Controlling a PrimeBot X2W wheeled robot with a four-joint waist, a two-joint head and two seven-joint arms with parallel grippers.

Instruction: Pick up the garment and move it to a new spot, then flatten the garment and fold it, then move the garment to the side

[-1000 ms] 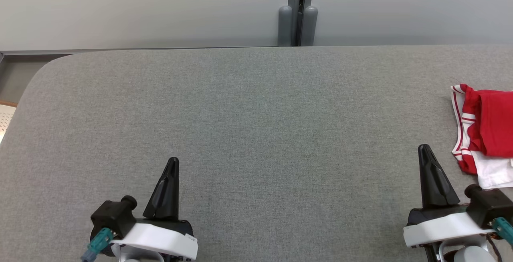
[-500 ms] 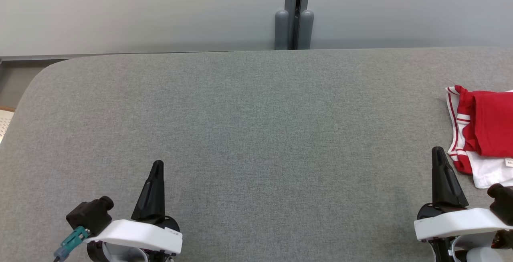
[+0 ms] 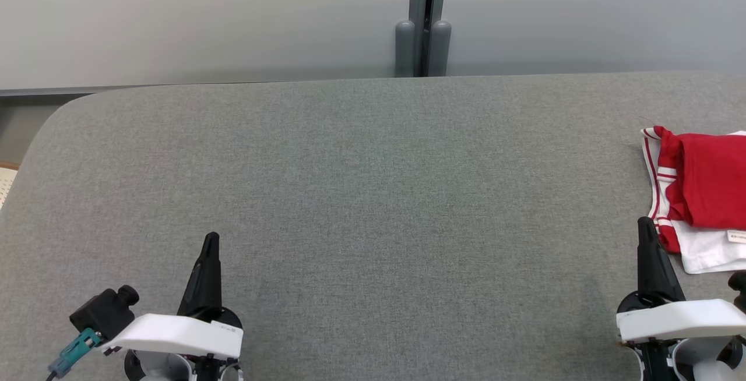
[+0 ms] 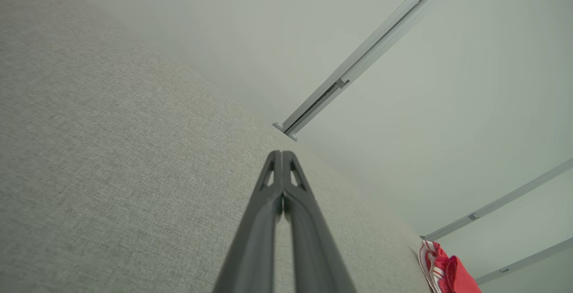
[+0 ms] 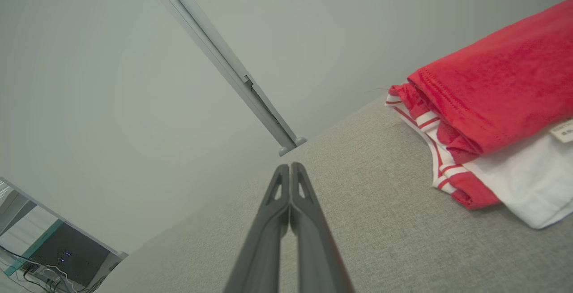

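Folded red-and-white garment at the right edge of the frame, on the grey table.
Lies with red layer over white, small tag at lower right; just left of its lower corner, right gripper clenched on nothing, fingers pointing up the frame; at lower left, well apart, left gripper likewise clenched and empty; pale wall and grey post beyond the table's far edge.

Even, soft, bright light, faint shadows, no glare; head view sharp, wrist views bend straight lines.
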